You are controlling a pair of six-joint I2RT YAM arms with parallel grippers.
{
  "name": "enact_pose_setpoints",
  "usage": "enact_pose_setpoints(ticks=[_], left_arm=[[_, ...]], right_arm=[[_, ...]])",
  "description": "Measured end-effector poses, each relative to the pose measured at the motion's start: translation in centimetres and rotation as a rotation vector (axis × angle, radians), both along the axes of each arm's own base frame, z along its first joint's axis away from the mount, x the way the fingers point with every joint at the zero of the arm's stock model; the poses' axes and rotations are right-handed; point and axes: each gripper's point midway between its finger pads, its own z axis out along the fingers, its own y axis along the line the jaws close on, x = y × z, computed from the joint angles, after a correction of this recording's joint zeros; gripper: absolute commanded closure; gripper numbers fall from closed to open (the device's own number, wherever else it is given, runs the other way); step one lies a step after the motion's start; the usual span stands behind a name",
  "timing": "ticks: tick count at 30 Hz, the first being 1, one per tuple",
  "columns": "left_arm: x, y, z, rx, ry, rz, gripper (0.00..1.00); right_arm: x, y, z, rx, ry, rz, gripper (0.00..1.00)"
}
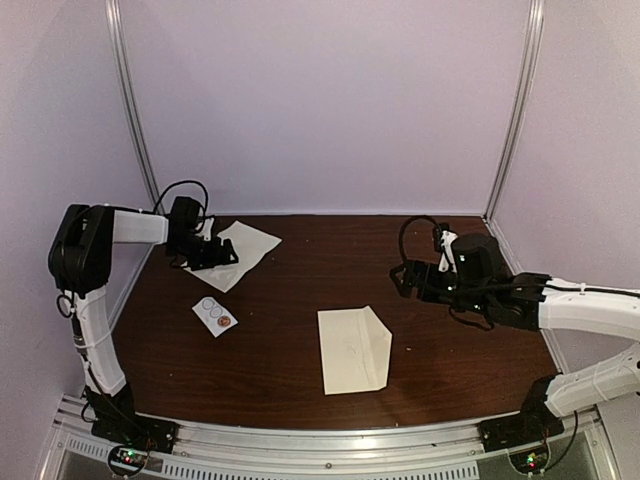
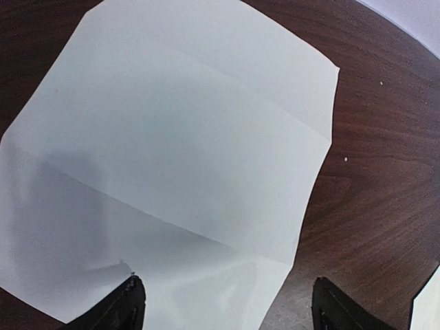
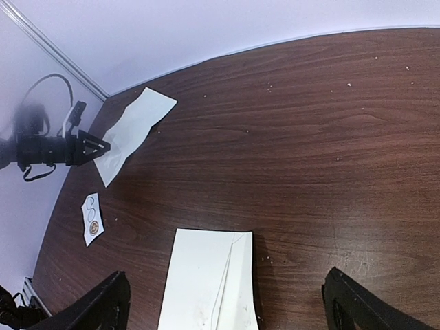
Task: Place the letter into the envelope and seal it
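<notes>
The letter (image 1: pixel 243 250), a white creased sheet, lies flat at the back left of the table. My left gripper (image 1: pixel 214 253) hovers low over its near edge. In the left wrist view the letter (image 2: pixel 179 151) fills most of the frame, and the left gripper (image 2: pixel 230 311) is open, one fingertip over the paper and the other over bare wood. The cream envelope (image 1: pixel 353 350) lies mid-table with its flap folded toward the right. My right gripper (image 1: pixel 403 280) hangs open above the table, right of the envelope. In the right wrist view the envelope (image 3: pixel 203 282) lies below the open right gripper (image 3: pixel 227 313).
A small white card with round stickers (image 1: pixel 215 315) lies between the letter and the envelope, left of centre; it also shows in the right wrist view as the sticker card (image 3: pixel 93 216). The brown table (image 1: pixel 300 290) is enclosed by pale walls and metal posts.
</notes>
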Motion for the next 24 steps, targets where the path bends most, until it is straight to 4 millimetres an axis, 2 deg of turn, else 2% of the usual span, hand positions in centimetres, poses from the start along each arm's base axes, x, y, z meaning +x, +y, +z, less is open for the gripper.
enact_pose_setpoints(ticks=[5, 9, 18, 24], left_arm=[[-1.4, -0.7, -1.9, -0.010, 0.052, -0.016, 0.14], [-1.7, -1.9, -1.9, -0.017, 0.051, -0.038, 0.14], [-3.6, -6.7, -1.9, -0.024, 0.032, -0.135, 0.15], [-6.8, -10.5, -1.9, -0.070, 0.028, -0.207, 0.15]], right_arm=[[0.0, -0.2, -0.1, 0.003, 0.001, -0.009, 0.02], [-0.1, -0.3, 0.0, 0.005, -0.001, -0.010, 0.02], [-0.2, -0.4, 0.2, 0.012, -0.008, -0.010, 0.02], [-0.2, -0.4, 0.2, 0.013, -0.008, -0.011, 0.02]])
